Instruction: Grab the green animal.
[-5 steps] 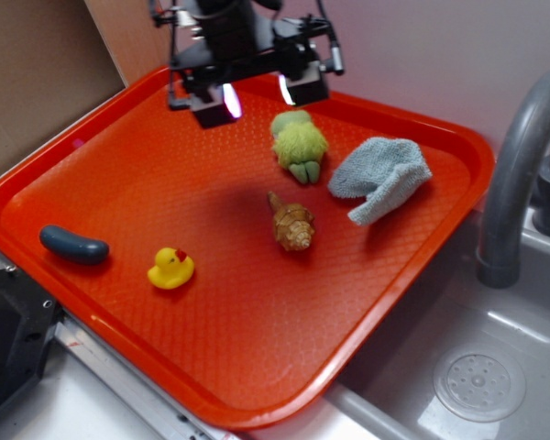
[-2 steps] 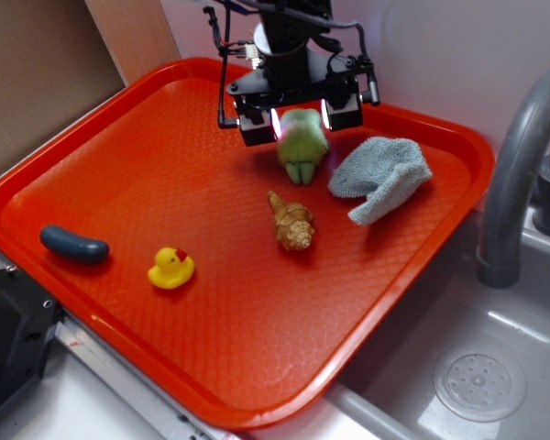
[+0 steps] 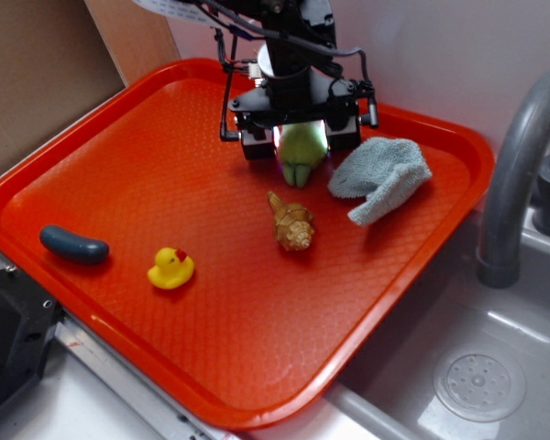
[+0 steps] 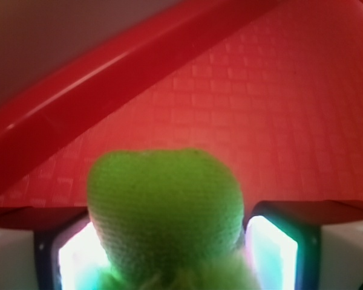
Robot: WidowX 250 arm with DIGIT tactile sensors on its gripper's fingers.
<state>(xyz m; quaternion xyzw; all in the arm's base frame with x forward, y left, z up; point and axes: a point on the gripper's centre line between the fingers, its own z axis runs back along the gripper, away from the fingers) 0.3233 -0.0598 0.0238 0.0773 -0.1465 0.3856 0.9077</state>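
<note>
Green animal [image 3: 302,150] sits on the red tray [image 3: 119,156], right between both sides of the claw [image 3: 299,137], which is spread around it, beside the blue-grey cloth [image 3: 382,176].

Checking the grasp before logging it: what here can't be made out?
- Exterior: green animal's upper body, hidden by the end effector.
- Wrist: its lower body, blurred and cut off by the bottom edge.
- Either view: whether the fingers actually press the toy.

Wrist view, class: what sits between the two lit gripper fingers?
The green animal fills the space between the glowing fingers. The exterior view agrees: the gripper straddles the toy on the orange tray, with nothing else between.
</note>
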